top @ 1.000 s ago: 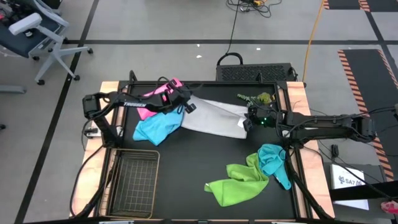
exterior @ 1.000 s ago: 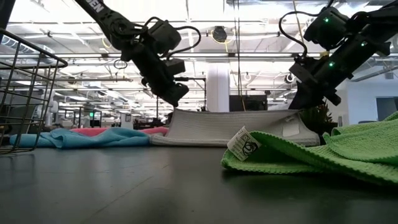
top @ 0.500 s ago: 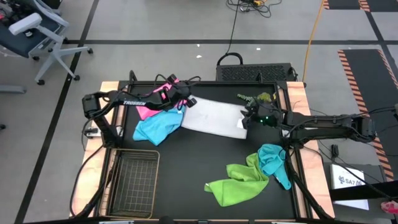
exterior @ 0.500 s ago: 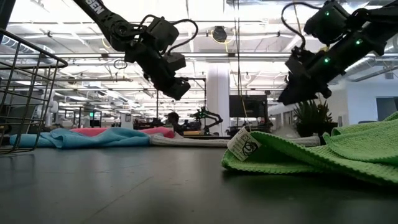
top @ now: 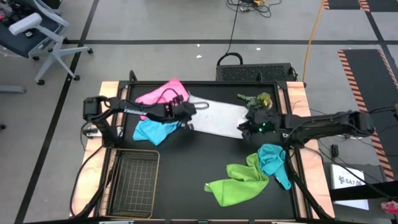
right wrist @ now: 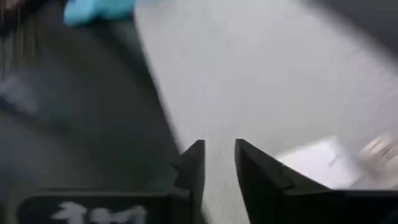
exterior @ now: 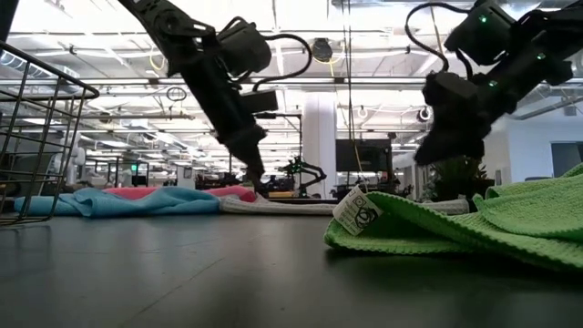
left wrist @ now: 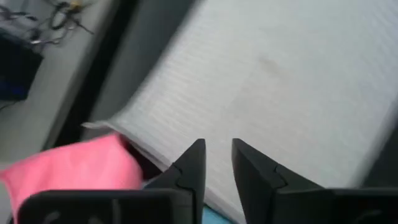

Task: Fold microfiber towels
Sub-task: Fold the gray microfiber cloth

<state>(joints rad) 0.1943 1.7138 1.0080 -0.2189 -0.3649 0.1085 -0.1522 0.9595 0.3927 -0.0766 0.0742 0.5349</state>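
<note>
The black table [top: 205,162] has five towels on it. The white towel [top: 217,116] lies flat near the far side, between my two hands. The pink towel [top: 158,93] and the blue towel [top: 152,130] are bunched up right beside it, on my left side. The green towel [top: 236,183] and the teal towel [top: 273,162] lie in a heap at the near right, touching each other. In the low view the green one blocks part of the white one.

There is one wire basket [top: 134,180] at the near left corner and one little plant [top: 261,98] at the far right.

My left gripper [top: 188,126] is down at the white towel's left near corner. My right gripper [top: 244,132] is at its right near corner. Both have their fingers a little apart and hold nothing.
</note>
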